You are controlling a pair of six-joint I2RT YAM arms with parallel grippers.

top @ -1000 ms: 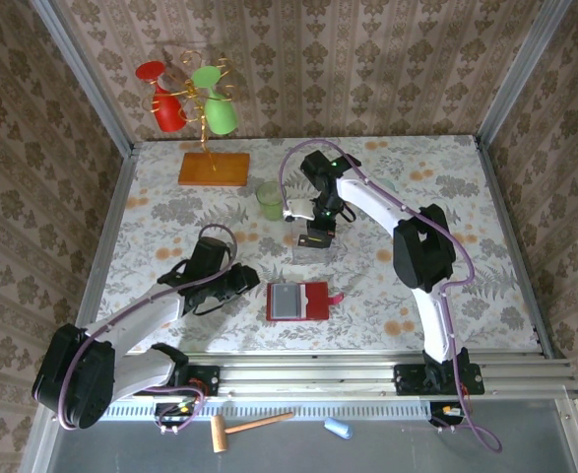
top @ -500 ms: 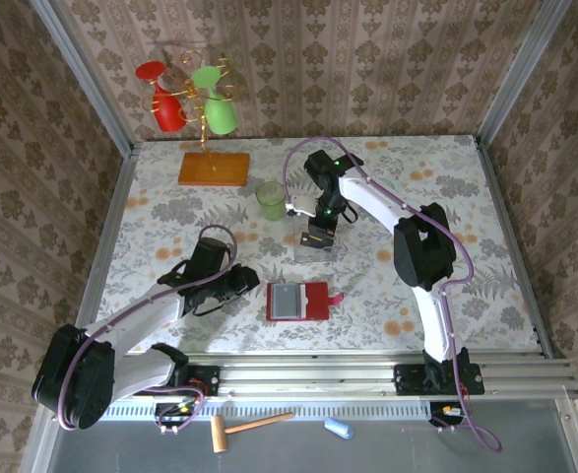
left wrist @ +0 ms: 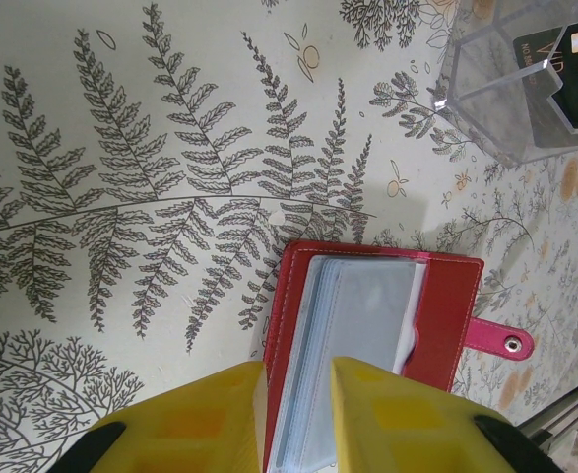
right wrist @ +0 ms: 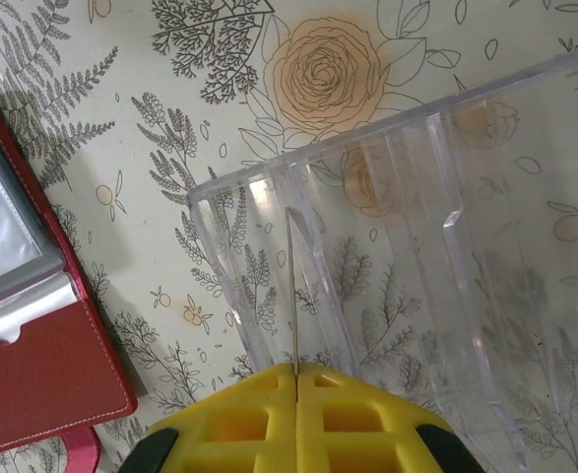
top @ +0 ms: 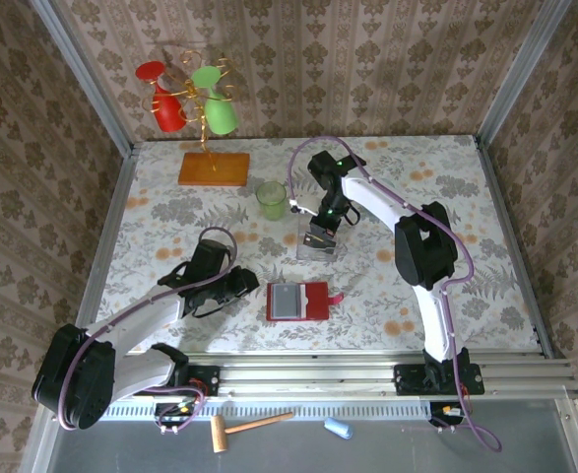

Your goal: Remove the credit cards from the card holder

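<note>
1. The left hand [left wrist: 298, 382] is closed to a narrow gap over the left edge of the holder [left wrist: 446, 305]. I judge that it hovers there without pressing on the holder.
2. The holder lies open and flat on the worktop [left wrist: 121, 99], with its grey sleeves [left wrist: 357, 325] facing up. I cannot tell if cards remain inside.
3. The right hand [right wrist: 296, 379] is fully shut on a thin card [right wrist: 292, 296]. It holds the card edge-on, probably so it can pass between the ribs.
4. The far end of the card is inside a slot of the clear rack [right wrist: 446, 296], which stands near the holder.
</note>
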